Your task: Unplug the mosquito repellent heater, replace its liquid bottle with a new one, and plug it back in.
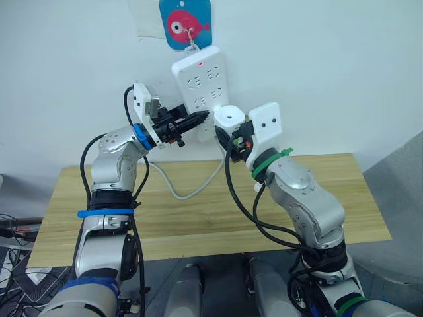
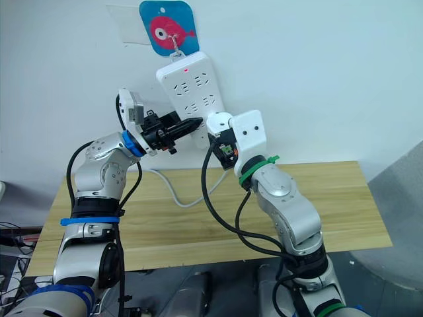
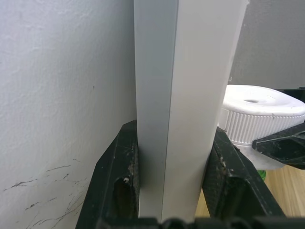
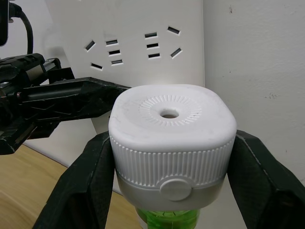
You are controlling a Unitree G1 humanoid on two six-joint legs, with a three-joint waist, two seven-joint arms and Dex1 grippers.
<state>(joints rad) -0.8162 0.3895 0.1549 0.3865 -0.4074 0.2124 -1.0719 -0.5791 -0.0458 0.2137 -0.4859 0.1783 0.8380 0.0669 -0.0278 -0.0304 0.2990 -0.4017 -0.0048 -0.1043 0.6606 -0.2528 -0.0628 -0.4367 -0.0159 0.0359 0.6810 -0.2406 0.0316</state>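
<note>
Where the head views look down over the wooden table (image 1: pixel 330 198), the left gripper (image 1: pixel 200 119) clamps the wall-hung power strip (image 1: pixel 198 76) by its lower edge — the right gripper (image 1: pixel 232 132) raises the mosquito repellent heater (image 1: pixel 228 115) just beside it. From the left wrist, black fingers (image 3: pixel 119 176) squeeze the strip's edge. From the right wrist, the jaws grip the heater's ribbed sides — green liquid bottle (image 4: pixel 167 219) below.

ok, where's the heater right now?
The heater is held in the right gripper, up beside the lower right edge of the power strip on the wall, above the table.
</note>
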